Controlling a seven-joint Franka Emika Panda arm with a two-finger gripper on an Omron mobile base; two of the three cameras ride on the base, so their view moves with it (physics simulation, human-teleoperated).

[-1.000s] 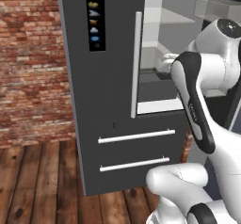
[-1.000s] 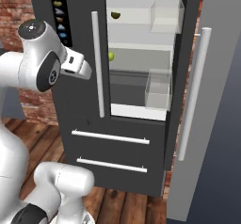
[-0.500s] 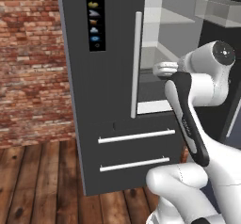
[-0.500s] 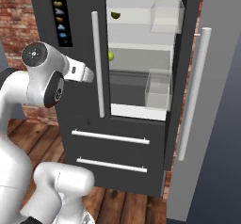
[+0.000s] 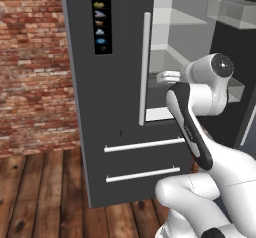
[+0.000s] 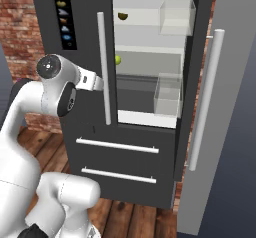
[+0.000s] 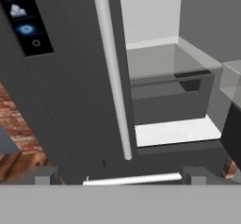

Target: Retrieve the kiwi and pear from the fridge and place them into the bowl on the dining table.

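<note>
The tall dark grey fridge (image 6: 90, 42) stands with one door swung wide, and on its clear glass shelves sit the small brown-olive kiwi (image 6: 122, 16) and, one shelf lower, the bright yellow-green pear (image 6: 118, 59). The gripper (image 7: 120, 176) hangs empty at the long white bar handle (image 7: 112, 68), jaws wide apart. To me, working the fridge door has barely begun; next it must close on that handle
</note>
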